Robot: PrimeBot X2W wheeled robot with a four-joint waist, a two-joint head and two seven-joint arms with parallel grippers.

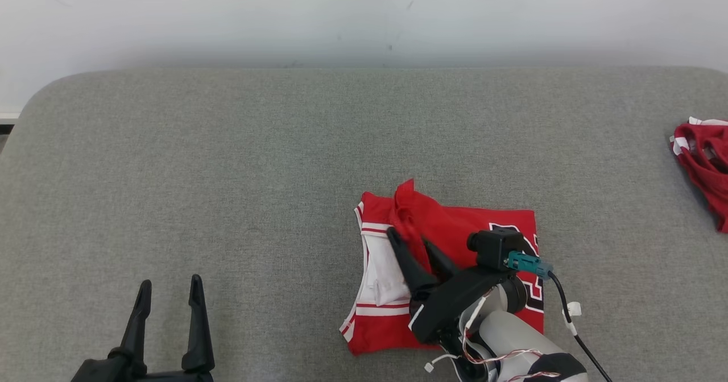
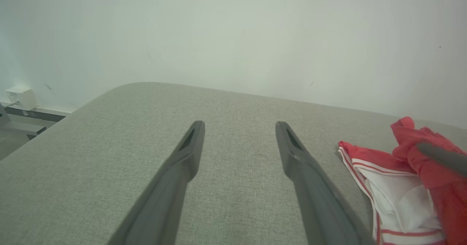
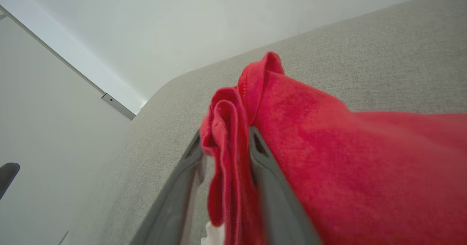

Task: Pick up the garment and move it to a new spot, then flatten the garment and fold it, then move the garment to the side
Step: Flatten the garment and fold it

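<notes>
garment (image 1: 455,223) lies red-and-white, right of centre on the near part of the grey fabric surface (image 1: 256,171) — right gripper (image 1: 409,237) has a raised red fold between narrowly parted fingers, can't tell if pinched — left gripper (image 1: 170,282) spread wide, empty, near left; white wall (image 1: 341,18) at the far edge.

The left pincer (image 1: 171,280) hangs low at the lower left of the head view, its two long dark fingers (image 2: 182,164) pointing up and spread wide, nothing between them; the right arm reaches in from the lower right, its pale forearm (image 1: 512,336) angled up and leftward; the right pincer (image 1: 409,237) points toward the upper left, its jaws only narrowly parted, a fold of the garment (image 3: 328,157) between them and touching both near the tips; whether they press it cannot be told.
</notes>
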